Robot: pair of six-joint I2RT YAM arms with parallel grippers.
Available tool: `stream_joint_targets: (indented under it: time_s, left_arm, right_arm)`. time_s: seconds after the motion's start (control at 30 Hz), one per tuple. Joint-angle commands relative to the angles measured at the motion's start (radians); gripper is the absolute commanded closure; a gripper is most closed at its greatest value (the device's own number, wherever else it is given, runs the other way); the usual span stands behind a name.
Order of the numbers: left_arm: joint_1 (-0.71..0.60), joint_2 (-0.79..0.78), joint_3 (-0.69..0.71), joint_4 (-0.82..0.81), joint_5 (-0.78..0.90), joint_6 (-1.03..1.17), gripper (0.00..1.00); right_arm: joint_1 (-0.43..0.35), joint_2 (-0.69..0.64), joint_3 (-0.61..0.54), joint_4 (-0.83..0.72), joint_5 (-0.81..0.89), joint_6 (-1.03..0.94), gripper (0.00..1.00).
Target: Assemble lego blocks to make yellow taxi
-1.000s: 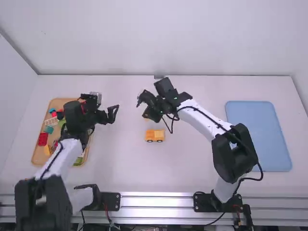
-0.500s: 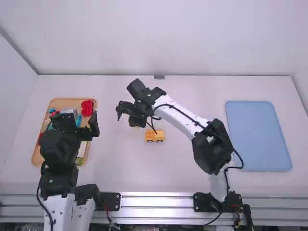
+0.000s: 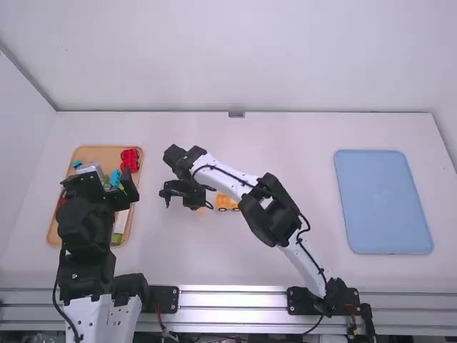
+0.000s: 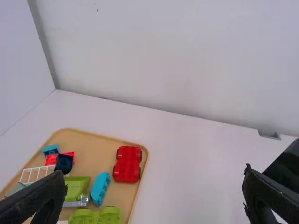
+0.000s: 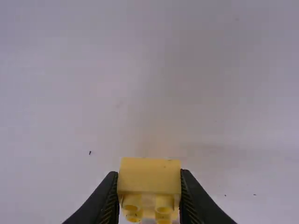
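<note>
From my seat at a distance I have the yellow toy vehicle with black wheels (image 3: 227, 203) on the white desk (image 3: 300, 171), near the middle, partly covered by my right arm in the high view; just beside it, on the side toward the tan rounded tray (image 4: 99, 150), is my right gripper (image 3: 197, 206), its black fingers clenched on a small yellow plastic block with rounded knobs (image 5: 149, 175), one finger against each side; I cannot tell whether that block touches the desk; my left gripper (image 3: 100, 180) is over the tray, black fingers spread wide and released, with nothing between them; in the tray I can see a red block-shaped car base with dark wheels (image 4: 127, 164), lying near the rim, and next to it a bright blue curved block (image 4: 100, 188); a lime-green block with round studs (image 4: 110, 215), an olive-green block (image 4: 77, 186), a white lattice piece (image 4: 35, 175) and a dark navy block (image 4: 64, 163) are there too; well apart from all this, past my right arm, a flat light-blue rectangular tray (image 3: 385, 204) lies on the desk
</note>
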Motion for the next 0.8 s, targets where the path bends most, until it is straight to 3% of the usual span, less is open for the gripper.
stream_joint_targets:
  time_s: [0.0, 0.2, 0.5, 0.77]
  left_arm:
    - [-0.003, -0.003, -0.019, 0.003, -0.012, -0.006, 0.01]
    - [0.002, -0.003, -0.019, 0.001, -0.012, -0.006, 0.01]
    - [-0.008, -0.003, -0.023, 0.002, -0.012, -0.006, 0.01]
    - [-0.009, -0.003, -0.039, 0.012, -0.012, -0.006, 0.01]
  right_arm:
    - [-0.007, 0.014, 0.027, 0.002, 0.019, -0.006, 0.93]
    - [-0.007, 0.014, 0.027, 0.024, 0.02, 0.0, 0.83]
    - [-0.007, 0.014, 0.026, 0.024, 0.02, 0.0, 0.79]
    - [-0.015, 0.014, 0.026, 0.025, 0.021, 0.001, 0.69]
